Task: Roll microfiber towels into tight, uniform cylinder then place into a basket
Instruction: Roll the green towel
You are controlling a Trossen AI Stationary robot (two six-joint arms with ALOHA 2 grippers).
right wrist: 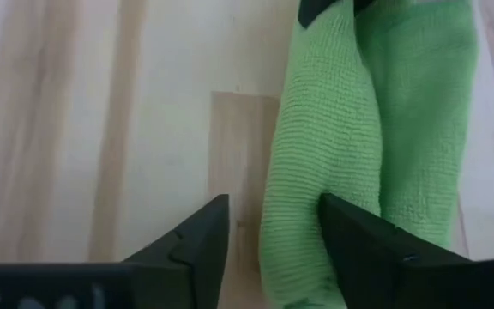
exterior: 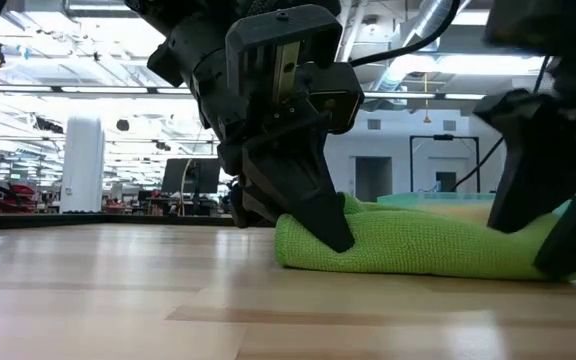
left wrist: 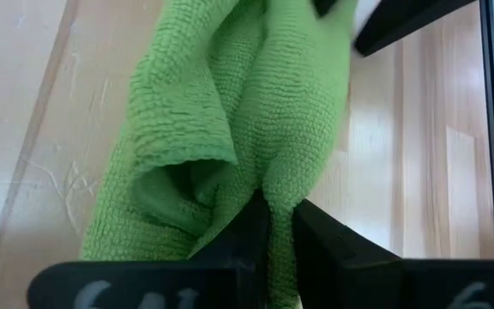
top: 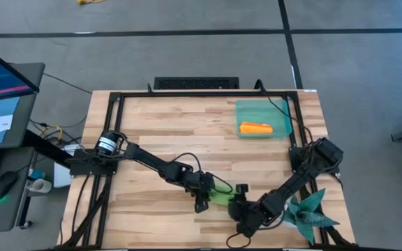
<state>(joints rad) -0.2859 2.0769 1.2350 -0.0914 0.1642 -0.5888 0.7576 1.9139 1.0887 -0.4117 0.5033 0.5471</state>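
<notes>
The lime green towel [top: 220, 195] lies as a loose, lumpy roll on the table near its front edge, between my two grippers. My left gripper [top: 201, 202] is shut on the roll's left end [exterior: 313, 245]. My right gripper [right wrist: 273, 206] stands open at the roll's right end [exterior: 553, 255], one finger on bare wood and the other in the groove between the roll's two bulges. The orange towel [top: 255, 128] lies rolled in the teal basket [top: 281, 111] at the back right. My left gripper pinches a raised fold of the green towel [left wrist: 264, 176] between its two fingers, at the roll's open left end. The fingers slant down from above and from the table's left. The roll stays lying on the table, slack. My right gripper: whether its finger [right wrist: 358, 240] touches the towel, I cannot tell.
A dark teal spiky plant stands at the front right corner, close beside my right arm. A black frame [top: 117, 97] borders the wooden tabletop. Bare wood stretches across the table's middle and left.
</notes>
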